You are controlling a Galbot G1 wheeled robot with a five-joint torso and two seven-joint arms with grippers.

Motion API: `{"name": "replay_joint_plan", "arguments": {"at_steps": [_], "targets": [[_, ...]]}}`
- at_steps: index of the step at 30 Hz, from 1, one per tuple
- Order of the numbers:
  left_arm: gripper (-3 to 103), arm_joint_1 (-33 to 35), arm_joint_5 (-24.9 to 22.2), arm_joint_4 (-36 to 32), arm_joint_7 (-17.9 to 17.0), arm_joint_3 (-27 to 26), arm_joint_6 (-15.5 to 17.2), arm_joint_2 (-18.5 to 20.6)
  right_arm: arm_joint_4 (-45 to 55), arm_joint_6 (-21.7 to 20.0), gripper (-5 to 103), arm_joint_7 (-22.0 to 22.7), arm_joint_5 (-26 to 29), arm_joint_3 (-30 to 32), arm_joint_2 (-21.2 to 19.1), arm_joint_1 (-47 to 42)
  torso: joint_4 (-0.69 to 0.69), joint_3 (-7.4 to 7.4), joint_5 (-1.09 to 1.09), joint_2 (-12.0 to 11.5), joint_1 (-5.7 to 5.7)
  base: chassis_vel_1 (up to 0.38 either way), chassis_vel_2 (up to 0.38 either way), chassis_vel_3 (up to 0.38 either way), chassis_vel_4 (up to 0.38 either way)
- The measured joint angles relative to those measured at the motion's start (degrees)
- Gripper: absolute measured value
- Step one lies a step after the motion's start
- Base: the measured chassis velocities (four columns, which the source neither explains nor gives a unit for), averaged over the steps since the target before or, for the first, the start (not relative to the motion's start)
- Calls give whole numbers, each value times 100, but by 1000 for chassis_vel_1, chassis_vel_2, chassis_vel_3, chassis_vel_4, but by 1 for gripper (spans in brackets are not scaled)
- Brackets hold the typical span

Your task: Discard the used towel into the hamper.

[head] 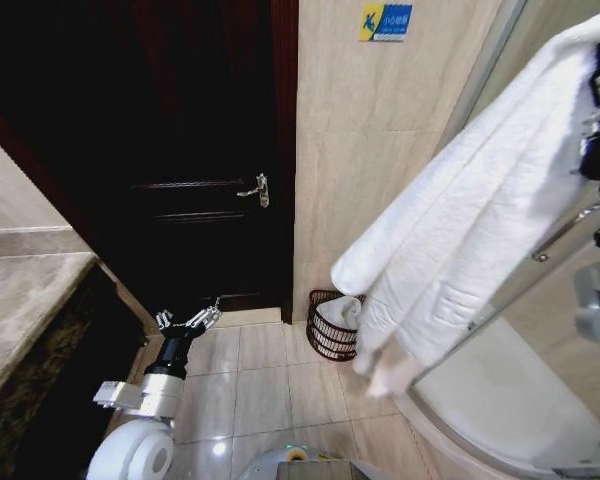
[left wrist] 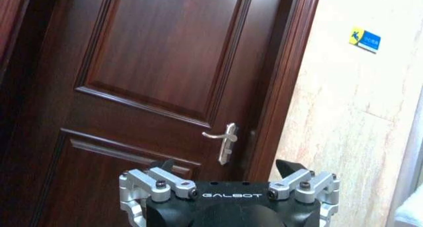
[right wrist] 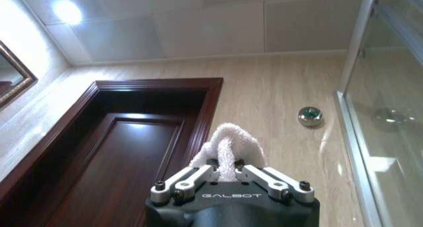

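White terry towel (head: pixel 480 200) hung high from the right gripper (right wrist: pixel 225 168), pinched tight, while the left gripper (head: pixel 190 322) idled open low by the door (head: pixel 160 150); I'd lower it squarely over the hamper (head: pixel 332 325) at the wall's foot before releasing.

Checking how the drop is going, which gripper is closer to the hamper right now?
Judging from the head view, probably the left gripper, open and low over the floor, across from the hamper. The right gripper holds the towel raised well above it.
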Motion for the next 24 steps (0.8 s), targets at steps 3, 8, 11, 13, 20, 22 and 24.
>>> {"name": "replay_joint_plan", "arguments": {"at_steps": [3,8,11,13,20,22,24], "targets": [[100,0,0,0,0,0,0,0,-166,46,7,-17,-134,-313,-39,293,0,0,2,0,0,0,0,0,0],[100,-1,0,0,0,0,0,0,-549,70,7,-26,-257,-700,-207,873,1,1,0,-1,4,0,0,0,0],[100,-1,0,0,0,0,0,0,-809,62,7,-36,-253,-854,-342,1172,2,1,-2,-1,5,0,0,0,0],[100,-1,0,0,0,0,0,0,-1068,56,7,-85,-244,-976,-452,1415,2,2,1,-1,5,0,0,0,0],[100,-1,0,0,0,0,0,0,-1617,61,7,-342,-188,-1194,-560,1839,0,1,1,-1,4,0,0,0,0],[100,-1,0,0,0,0,0,0,-1677,62,7,-379,-169,-1255,-558,1909,0,1,1,-1,4,0,0,0,0],[100,-1,0,0,0,0,0,0,-1725,64,7,-407,-122,-1392,-511,2039,0,1,1,-2,4,0,0,0,0]]}}
